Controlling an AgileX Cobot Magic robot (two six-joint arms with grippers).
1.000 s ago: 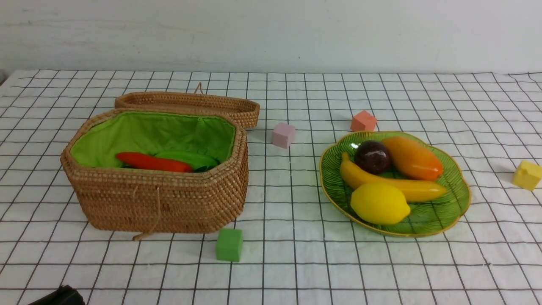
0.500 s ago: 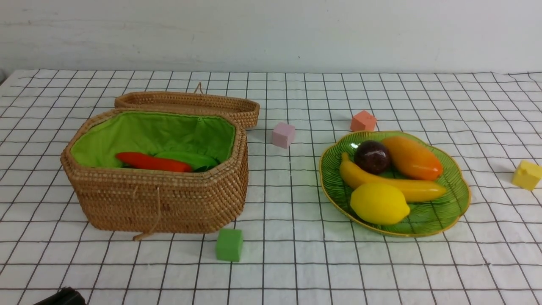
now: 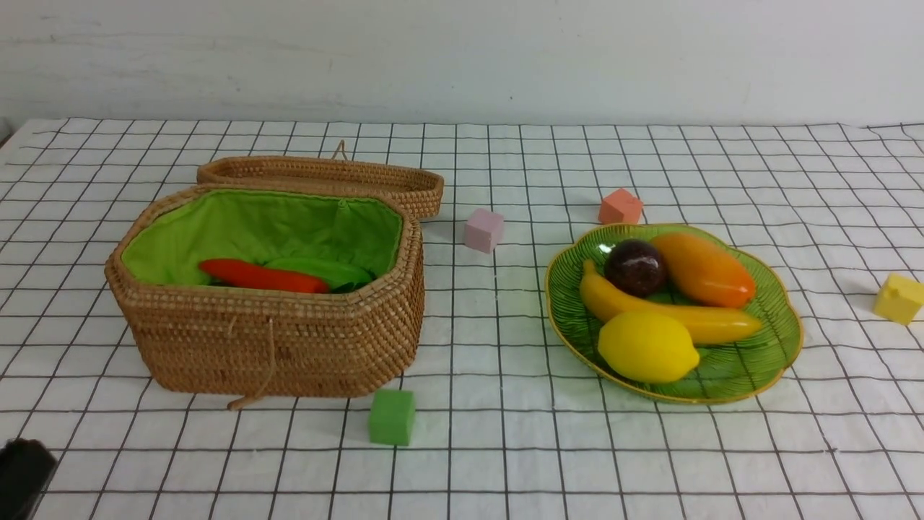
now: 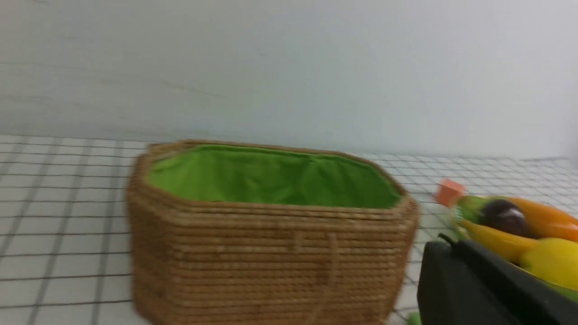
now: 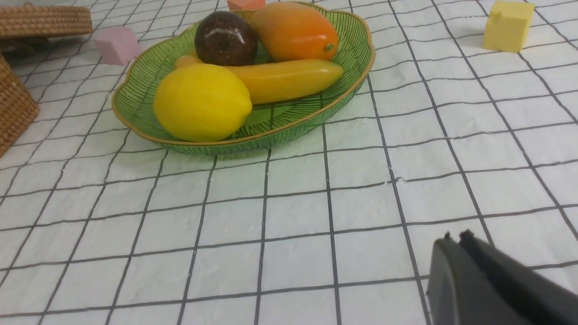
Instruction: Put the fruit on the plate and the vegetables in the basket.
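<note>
My left tool (image 4: 445,246) and right tool (image 5: 454,239) are both pressed together, empty. Ribbed green glass plate (image 3: 779,347) holds lemon (image 3: 646,347), banana (image 3: 711,323), mangosteen (image 3: 635,267), mango (image 3: 704,269). Woven octagonal basket (image 3: 274,339), green-lined, holds a red chili pepper and a partly hidden green vegetable (image 3: 325,271).

- I see the tablecloth (image 3: 505,462) as white, crossed by a thin black grid.
- The basket (image 3: 274,339) is tan woven wicker; its lining (image 3: 260,224) is bright green, and its lid (image 3: 317,177) has the same tan weave.
- Inside, I make out a red chili pepper against something green.
- The plate (image 3: 765,354) is translucent green with dark ribbed lines and a yellow-gold rim.
- On it: a yellow lemon (image 3: 646,347), a yellow banana (image 3: 715,321), an orange mango (image 3: 704,269), and a glossy dark purple-brown mangosteen (image 3: 635,267).
- The cubes are green (image 3: 392,417), pink (image 3: 483,230), salmon-orange (image 3: 619,206) and pale yellow (image 3: 899,297).
- Both grippers (image 4: 451,253) (image 5: 454,241) look black to me.
</note>
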